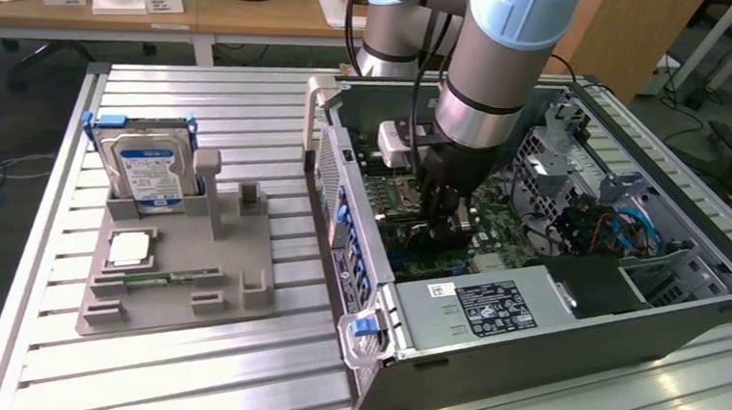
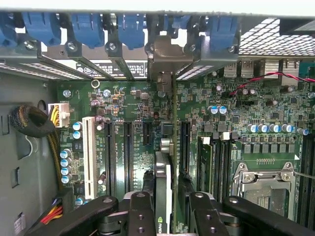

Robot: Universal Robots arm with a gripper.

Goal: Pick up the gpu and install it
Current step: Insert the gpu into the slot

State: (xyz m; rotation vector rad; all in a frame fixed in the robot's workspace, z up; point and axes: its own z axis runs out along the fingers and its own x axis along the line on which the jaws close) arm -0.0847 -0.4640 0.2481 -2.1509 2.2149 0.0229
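1. The end effector (image 2: pixel 165 209) stands inside the case (image 1: pixel 666 332), fingers narrowly apart on either side of the gpu (image 2: pixel 163 191). Whether they grip it I cannot tell.
2. The gpu stands on edge directly below the end effector, over the board's slots (image 2: pixel 129 152), its bracket (image 2: pixel 167 59) at the rear openings.
3. To seat it well, keep it square and press straight down.
4. Room is tight: memory (image 2: pixel 205 157) just beside, the drive cage (image 1: pixel 574 195) beyond.

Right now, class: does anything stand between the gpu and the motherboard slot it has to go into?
Nothing visible does. The gpu stands on edge between the gripper fingers, down at the motherboard, its bracket end in line with the rear slot opening. Neighbouring slots are bare; the memory sticks sit off to one side.
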